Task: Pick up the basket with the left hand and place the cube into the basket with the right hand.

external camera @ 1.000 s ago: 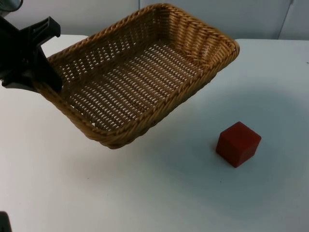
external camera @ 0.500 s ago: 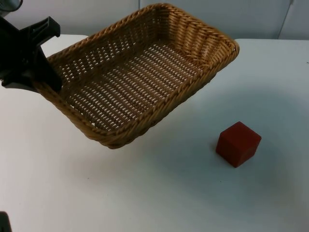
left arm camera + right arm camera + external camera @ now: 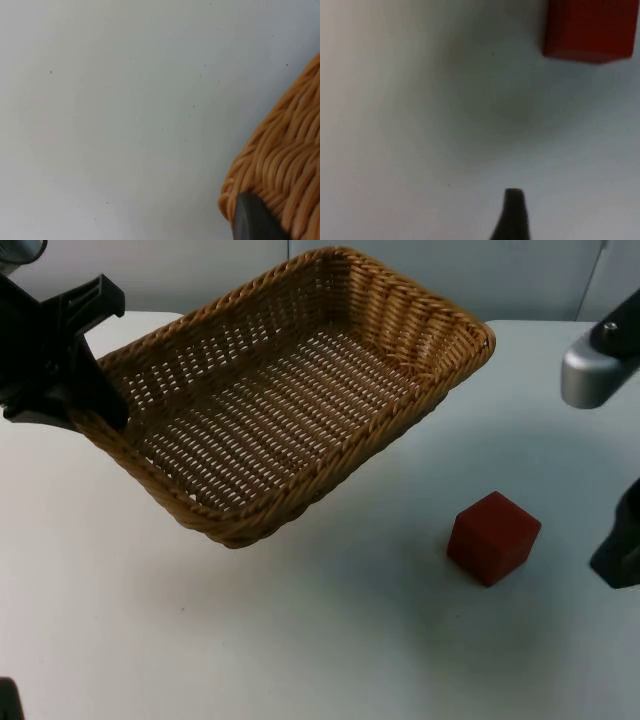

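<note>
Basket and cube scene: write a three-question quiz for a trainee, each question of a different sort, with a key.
1. True or false: the red cube lies inside the wicker basket.
2. Which gripper holds the basket? A) the left gripper B) the right gripper C) neither
3. Fill in: the cube rests on the white ____.

Key
1. False. The cube sits on the table, apart from the basket, which holds nothing.
2. A. The left gripper clamps the basket's rim at one end, and the basket hangs tilted above the table. The right gripper is beside the cube, not touching it.
3. table
</note>
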Tool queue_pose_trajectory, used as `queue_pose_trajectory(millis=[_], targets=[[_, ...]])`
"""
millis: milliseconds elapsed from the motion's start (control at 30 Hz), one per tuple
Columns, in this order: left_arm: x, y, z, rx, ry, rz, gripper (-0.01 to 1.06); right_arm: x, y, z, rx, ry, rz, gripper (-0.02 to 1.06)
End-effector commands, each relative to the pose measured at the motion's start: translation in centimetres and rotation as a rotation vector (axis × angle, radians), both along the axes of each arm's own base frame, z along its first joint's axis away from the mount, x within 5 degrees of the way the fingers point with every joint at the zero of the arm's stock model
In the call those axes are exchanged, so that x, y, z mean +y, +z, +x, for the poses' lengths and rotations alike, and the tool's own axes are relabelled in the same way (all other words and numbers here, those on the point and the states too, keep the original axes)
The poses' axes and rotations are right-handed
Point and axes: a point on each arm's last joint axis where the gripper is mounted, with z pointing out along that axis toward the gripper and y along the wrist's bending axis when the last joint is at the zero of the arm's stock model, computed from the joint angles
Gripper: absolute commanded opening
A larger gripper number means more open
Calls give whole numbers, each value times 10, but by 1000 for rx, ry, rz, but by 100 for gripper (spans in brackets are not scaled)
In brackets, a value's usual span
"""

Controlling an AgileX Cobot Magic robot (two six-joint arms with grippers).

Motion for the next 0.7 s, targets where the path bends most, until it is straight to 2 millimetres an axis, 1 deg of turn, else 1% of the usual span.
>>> queue_pose_trajectory(millis=[0, 33, 67, 100, 300, 433, 500, 600, 633, 667], targets=[[0, 10, 2, -22, 22, -28, 0, 7, 3, 1, -35, 22, 24, 81], [0, 10, 2, -22, 22, -28, 0, 7, 3, 0, -30, 20, 26, 91], [0, 10, 2, -22, 22, -28, 0, 7, 3, 0, -25, 18, 27, 95], [0, 10, 2, -22, 22, -28, 0, 7, 3, 0, -20, 17, 22, 105], [0, 10, 2, -22, 22, -28, 0, 7, 4, 4, -49, -10, 51, 105], [0, 10, 2, -22, 22, -28, 0, 0, 6, 17, -117, -74, 102, 105], [0, 10, 2, -22, 22, -28, 0, -4, 6, 19, -121, -90, 102, 105], [0, 10, 2, -22, 22, -28, 0, -12, -6, 29, -97, -105, 63, 105], [0, 10, 2, -22, 22, -28, 0, -12, -6, 29, -97, -105, 63, 105], [0, 10, 2, -22, 22, -28, 0, -12, -11, 32, -85, -102, 55, 105]])
